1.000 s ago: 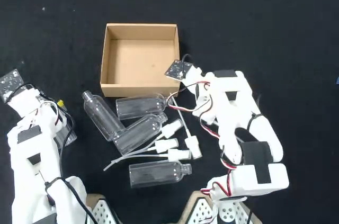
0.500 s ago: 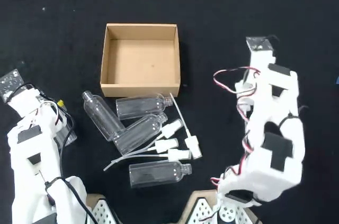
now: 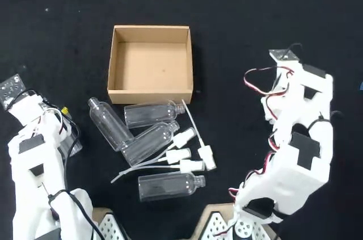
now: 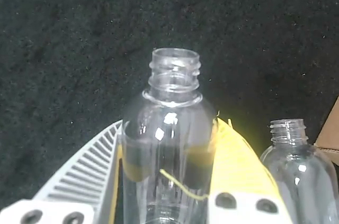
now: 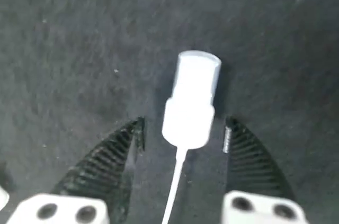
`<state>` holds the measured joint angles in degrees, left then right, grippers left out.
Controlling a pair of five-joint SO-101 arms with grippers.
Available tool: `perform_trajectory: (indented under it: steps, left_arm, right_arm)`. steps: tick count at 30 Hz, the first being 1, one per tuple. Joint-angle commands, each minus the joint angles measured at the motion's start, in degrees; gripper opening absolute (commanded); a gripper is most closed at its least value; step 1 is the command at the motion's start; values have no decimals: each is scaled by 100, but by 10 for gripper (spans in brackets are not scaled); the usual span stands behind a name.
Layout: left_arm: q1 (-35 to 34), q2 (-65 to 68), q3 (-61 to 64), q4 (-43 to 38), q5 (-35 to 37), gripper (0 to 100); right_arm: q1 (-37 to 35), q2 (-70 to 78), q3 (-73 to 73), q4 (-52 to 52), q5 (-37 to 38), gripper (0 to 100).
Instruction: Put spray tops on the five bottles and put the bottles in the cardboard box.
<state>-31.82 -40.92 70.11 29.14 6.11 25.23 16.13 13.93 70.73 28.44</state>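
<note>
My left gripper (image 4: pixel 169 126) is shut on a clear, capless bottle (image 4: pixel 169 150), held between its white and yellow fingers at the table's left side (image 3: pixel 68 138). A second open bottle (image 4: pixel 297 166) lies just beside it. Several more clear bottles (image 3: pixel 150 113) lie in a pile in front of the cardboard box (image 3: pixel 150 96), with several white spray tops (image 3: pixel 193 165) among them. My right gripper (image 5: pixel 183 131) is open over the black cloth, and a white spray top (image 5: pixel 192 102) lies between its black fingers with a gap on each side. The right arm (image 3: pixel 298 121) stands to the right of the pile.
The box is open and holds nothing. One bottle (image 3: pixel 170 185) lies apart near the front edge. The thin tube (image 3: pixel 190 116) of a white spray top lies by the box's front right corner. Bare black cloth stretches between the pile and the right arm.
The right arm has swung away from the box's front right corner to the right side of the table. The left arm has kept still with its bottle.
</note>
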Motion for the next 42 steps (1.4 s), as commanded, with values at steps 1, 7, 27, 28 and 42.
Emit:
perform_trajectory:
  steps: [1,7,27,28,42]
  left_arm:
    - [4,-211,-92,-123,-9,30]
    - [4,-211,-84,-123,-9,30]
    - [57,-220,-92,-132,35,33]
    - [57,-220,-101,-141,35,33]
    - [66,-220,365,-2541,18,31]
  right_arm:
    - [132,-620,391,-615,123,212]
    - [185,-558,901,-1275,334,211]
    - [-229,-3996,523,-273,-519,11]
    - [-413,-4286,523,-229,-721,11]
    - [-4044,-5921,488,-1424,-2295,11]
